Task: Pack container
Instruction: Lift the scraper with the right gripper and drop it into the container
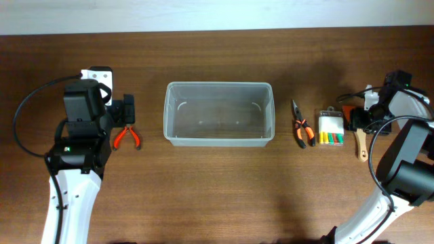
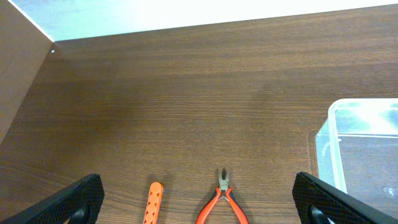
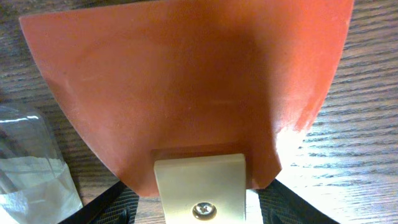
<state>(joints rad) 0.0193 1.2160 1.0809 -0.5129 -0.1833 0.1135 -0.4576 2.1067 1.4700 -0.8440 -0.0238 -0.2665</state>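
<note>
The container (image 1: 218,113), a large clear rectangular bin, stands empty at the table's middle; its corner shows in the left wrist view (image 2: 364,143). My left gripper (image 1: 127,112) (image 2: 199,208) is open and empty, over orange-handled pliers (image 1: 126,137) (image 2: 222,199) and an orange strip (image 2: 153,202). My right gripper (image 1: 359,118) (image 3: 199,211) is low at the far right, its fingers open on either side of the pale handle (image 3: 199,183) of a scraper with an orange blade (image 3: 186,81). Narrow gaps show between fingers and handle.
Right of the container lie black-and-orange pliers (image 1: 301,129) and a small clear case with coloured pieces (image 1: 331,129) (image 3: 28,168). The scraper's wooden handle (image 1: 362,144) points toward the front.
</note>
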